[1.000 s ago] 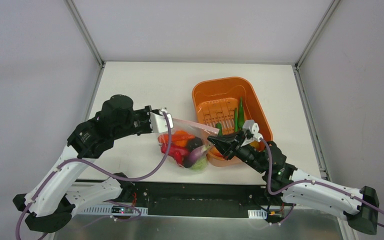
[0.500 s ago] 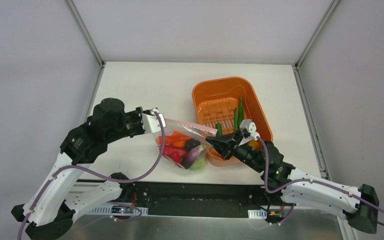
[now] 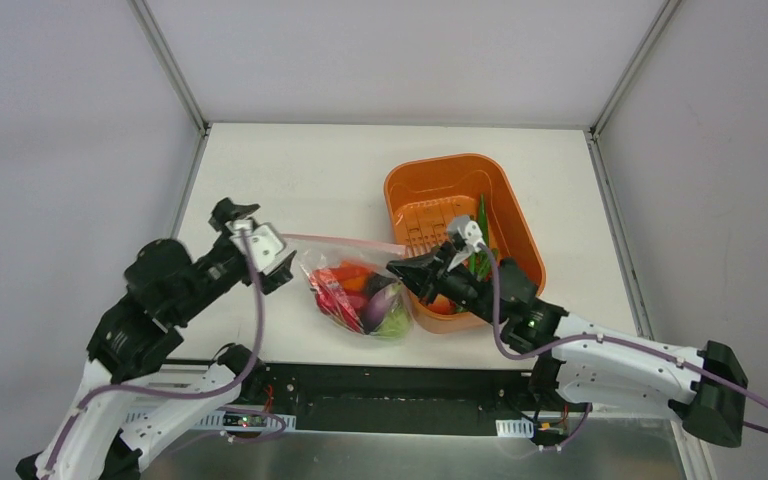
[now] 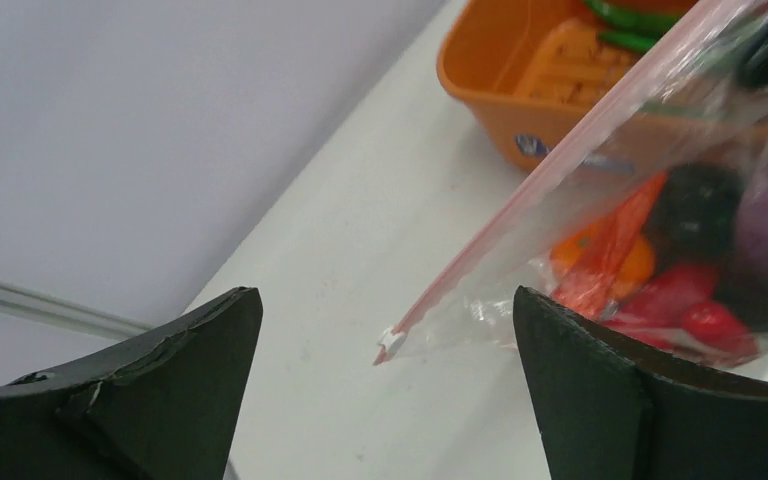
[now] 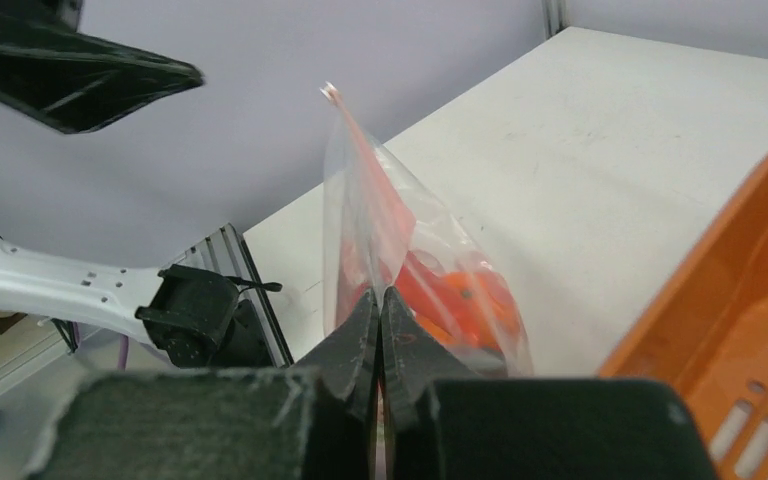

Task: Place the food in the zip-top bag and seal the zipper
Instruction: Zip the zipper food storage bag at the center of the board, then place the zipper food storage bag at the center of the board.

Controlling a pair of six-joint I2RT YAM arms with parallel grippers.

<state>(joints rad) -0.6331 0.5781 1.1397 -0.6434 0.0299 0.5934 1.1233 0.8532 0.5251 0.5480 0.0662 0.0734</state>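
1. Reference object: the orange tub stands on the white desk. All positions below are given from this tub.

2. Bag: the clear bag sits just beside the tub, on the side facing the left arm. Whether its film touches the tub wall cannot be told. Its loaded lower part is at desk level, near the tub's near corner.

3. Food: red, orange, dark purple and light green pieces of food lie inside the bag. Green peppers lie in the tub, against its side away from the bag.

4. Zipper: the pink zipper runs as a taut line from the tub's rim outward, away from the tub. Its outer end is a free corner (nothing holds it).

5. Right pincer: closed, gripping the bag at the mouth-edge end nearest the tub. The two fingers meet with the film pinched between them.

6. Left pincer: wide open and holding nothing. It is on the far side of the bag from the tub. In the left wrist view, the free corner of the bag lies between the spread fingers without touching either.
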